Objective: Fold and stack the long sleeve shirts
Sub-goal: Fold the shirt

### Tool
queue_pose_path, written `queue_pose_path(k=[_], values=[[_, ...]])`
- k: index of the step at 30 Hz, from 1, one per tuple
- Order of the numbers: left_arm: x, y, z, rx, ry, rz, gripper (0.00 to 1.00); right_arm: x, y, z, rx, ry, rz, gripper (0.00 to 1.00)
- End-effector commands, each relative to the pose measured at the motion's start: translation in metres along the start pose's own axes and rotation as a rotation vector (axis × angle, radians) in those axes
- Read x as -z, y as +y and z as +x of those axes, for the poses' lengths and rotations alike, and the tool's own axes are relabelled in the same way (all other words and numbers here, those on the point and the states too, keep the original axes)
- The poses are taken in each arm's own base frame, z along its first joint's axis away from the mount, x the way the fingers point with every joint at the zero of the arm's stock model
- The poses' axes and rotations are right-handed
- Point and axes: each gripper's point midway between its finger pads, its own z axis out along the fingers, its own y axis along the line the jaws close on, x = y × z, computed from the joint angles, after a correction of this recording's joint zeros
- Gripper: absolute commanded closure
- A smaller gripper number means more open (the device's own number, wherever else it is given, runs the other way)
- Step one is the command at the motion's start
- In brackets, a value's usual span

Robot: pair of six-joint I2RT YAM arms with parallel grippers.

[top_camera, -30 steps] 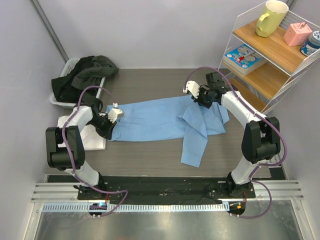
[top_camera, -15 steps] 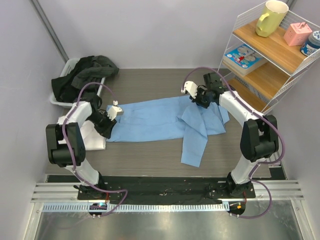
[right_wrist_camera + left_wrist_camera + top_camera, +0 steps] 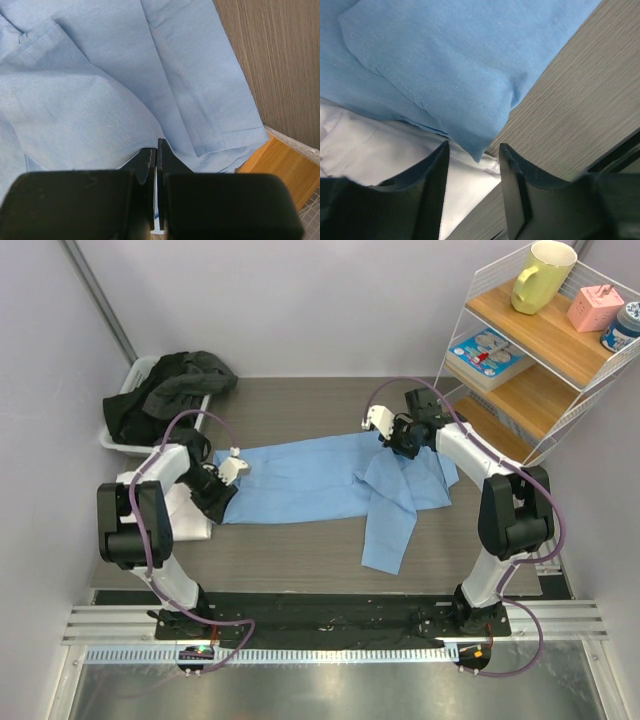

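The light blue shirt [image 3: 310,475] lies spread across the middle of the table, with one sleeve hanging toward the near edge. The white shirt [image 3: 190,522] lies folded at the left, partly under the blue shirt's end. My left gripper [image 3: 222,502] is open at the blue shirt's left corner. In the left wrist view that corner [image 3: 470,135] points into the gap of my left gripper [image 3: 472,150], over white cloth [image 3: 380,150]. My right gripper [image 3: 397,447] is shut on a fold of the blue shirt [image 3: 100,90] at its right part; my right gripper [image 3: 157,145] shows thin blue cloth between the jaws.
A grey bin [image 3: 128,385] with dark clothes stands at the back left. A wire shelf [image 3: 500,350] with wooden boards stands at the right and holds a yellow mug [image 3: 543,275], a pink box and a book. Its board edge [image 3: 280,165] is close beside the shirt.
My left gripper has shifted slightly toward the near side at the shirt's left corner. My right gripper has edged a little to the left with the cloth. The shirt has barely moved.
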Motion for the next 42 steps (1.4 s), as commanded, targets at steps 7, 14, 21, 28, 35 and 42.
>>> queue_pose_path(k=[7,14,21,28,35,42], values=[[0.009,0.013,0.009,-0.070,0.081,-0.026,1.00,0.006,-0.011,-0.006,0.031,-0.012,0.047,0.99],[0.030,0.032,0.017,-0.163,0.161,-0.157,1.00,0.003,-0.010,-0.005,0.034,-0.006,0.042,0.99],[0.029,0.014,-0.007,-0.156,0.050,-0.092,0.55,0.007,-0.012,-0.017,0.000,-0.049,0.039,0.99],[0.048,-0.008,-0.078,-0.092,-0.309,-0.025,0.35,-0.015,-0.014,-0.007,-0.038,0.001,0.034,0.77],[0.013,-0.030,-0.124,-0.175,-0.327,-0.117,0.28,0.025,-0.037,0.003,-0.204,0.027,0.015,0.38],[-0.035,-0.044,-0.159,-0.134,-0.278,-0.083,0.32,0.042,0.009,0.047,-0.304,0.115,-0.089,0.42]])
